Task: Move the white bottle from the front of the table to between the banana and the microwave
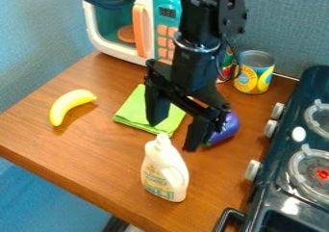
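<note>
Black hand (176, 131) spread wide near one green cloth (134, 109), one white bottle (164, 172).

The camera looks from above the near side of the wooden counter (96, 163), down at a slant, and it faces the toy microwave (150, 39) at far left. It is quite near; the right edge cuts the stove (273, 195).

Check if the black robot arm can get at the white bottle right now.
Probably yes: its open gripper hangs near the upright white bottle, and nothing seems to stand between them.
</note>
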{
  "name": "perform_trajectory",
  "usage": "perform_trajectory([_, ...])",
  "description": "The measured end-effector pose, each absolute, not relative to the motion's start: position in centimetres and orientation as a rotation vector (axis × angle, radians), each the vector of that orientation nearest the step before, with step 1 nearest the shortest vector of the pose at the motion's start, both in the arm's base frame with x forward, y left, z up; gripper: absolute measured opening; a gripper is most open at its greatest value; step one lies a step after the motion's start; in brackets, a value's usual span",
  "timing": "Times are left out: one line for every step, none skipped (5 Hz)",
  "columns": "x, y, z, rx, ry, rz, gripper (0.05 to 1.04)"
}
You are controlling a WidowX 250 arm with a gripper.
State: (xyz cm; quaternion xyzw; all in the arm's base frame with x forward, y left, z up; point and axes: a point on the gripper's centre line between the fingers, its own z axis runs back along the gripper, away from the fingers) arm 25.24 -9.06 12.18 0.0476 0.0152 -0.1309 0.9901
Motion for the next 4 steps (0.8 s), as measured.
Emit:
perform_trajectory([25.0,-8.7,11.4,0.101,0.069,-0.281,0.999])
perform_trajectory([25.2,-7.6,10.9,0.102,0.097,-0.266,0.999])
perform_trajectory([25.2,-7.3,10.8,0.099,0.105,-0.271,0.999])
perform_trajectory([25.3,-7.0,10.5,0.101,0.118,-0.261,0.999])
